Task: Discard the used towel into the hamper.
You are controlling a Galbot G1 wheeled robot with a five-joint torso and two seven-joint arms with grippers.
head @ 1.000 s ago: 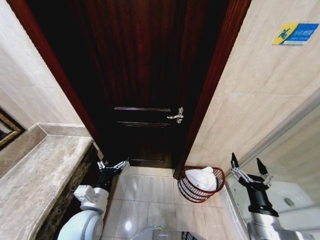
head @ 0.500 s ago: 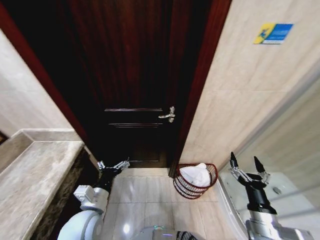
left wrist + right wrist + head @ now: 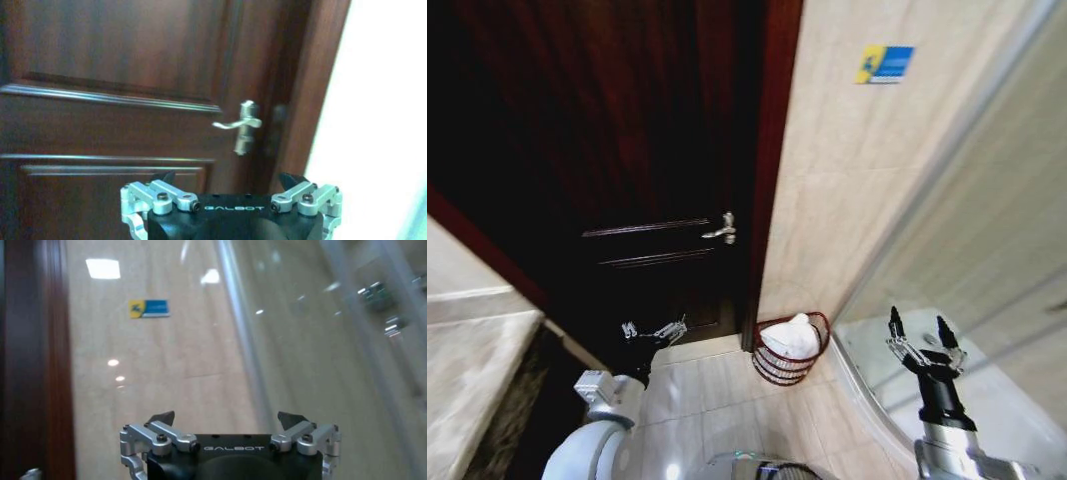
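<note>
Beside the door (image 3: 647,200), the hamper (image 3: 789,350) half-hides a white towel (image 3: 791,336); both tools (image 3: 653,329) (image 3: 921,337) spread wide, empty.

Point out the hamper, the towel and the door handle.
hamper (image 3: 774,372): head view, front wicker wall.
towel (image 3: 792,337): head view, top of the white heap inside.
door handle (image 3: 241,123): left wrist view, lever near the plate.

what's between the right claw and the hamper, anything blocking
Nothing visible. The small round dark red-brown wicker hamper stands on bare pale floor tiles by the dark wooden door, already holding a white towel. The open right claw is held up to its right.
</note>
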